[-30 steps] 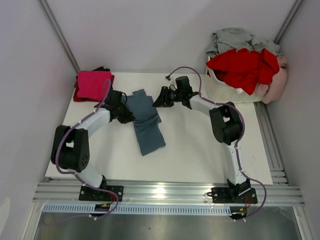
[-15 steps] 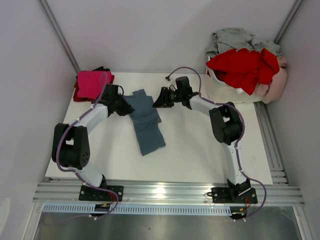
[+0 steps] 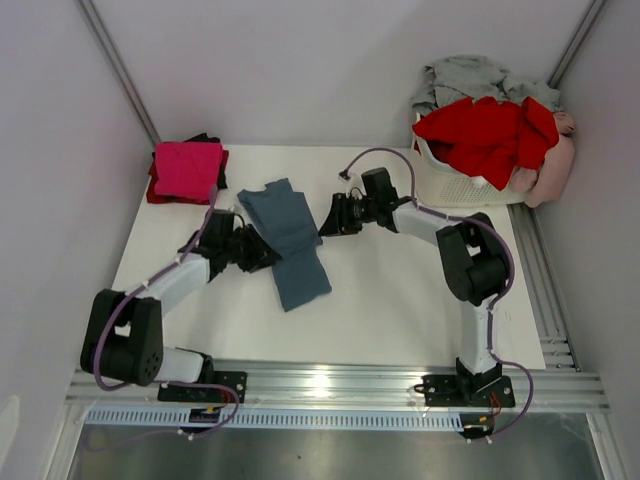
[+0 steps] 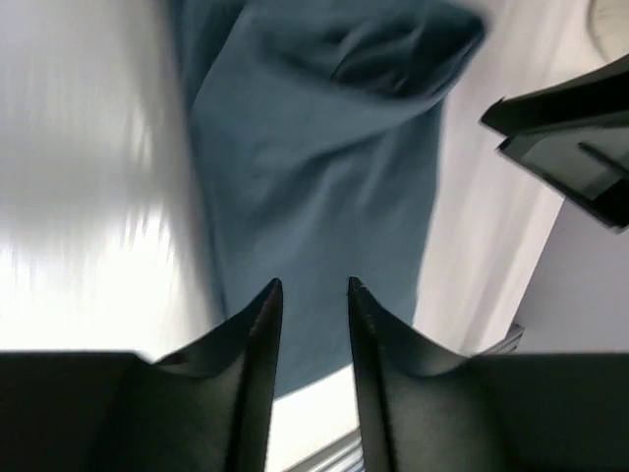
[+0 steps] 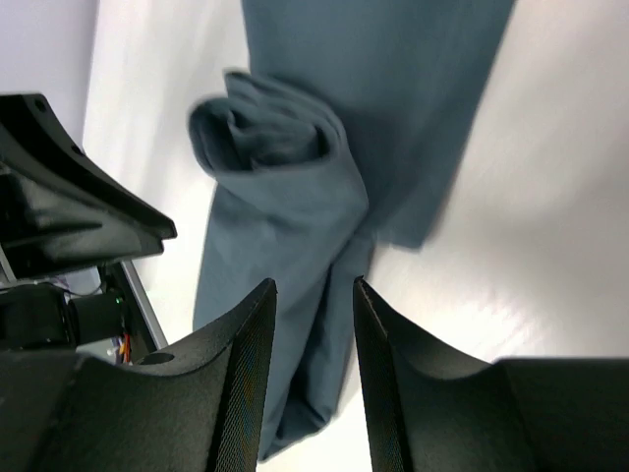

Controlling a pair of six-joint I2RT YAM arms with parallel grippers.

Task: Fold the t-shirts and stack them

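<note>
Your table (image 3: 400, 310) is white, with walls close on the left, far and right sides. The basket (image 3: 438, 178) stands at its far right corner, heaped above the rim. A red tee (image 3: 485, 135) lies on top, a grey tee (image 3: 470, 75) behind it, and a pink tee (image 3: 556, 165) hangs over the right side.

Bare surface shows along the near edge and between the basket and the blue tee (image 3: 292, 250). The magenta tee (image 3: 187, 168) lies folded square at the far left corner, touching the table edge, with a black tee (image 3: 207, 138) showing beneath it.

The blue tee lies mid-table as a long band, running from far left to near right. Its middle is bunched into a loose roll, and its near end is flat.

The left gripper (image 3: 270, 257) sits low at the band's left edge, jaws narrowly apart, nothing between them. The right gripper (image 3: 326, 222) sits just beside the far right edge, jaws likewise narrow, gripping nothing.
</note>
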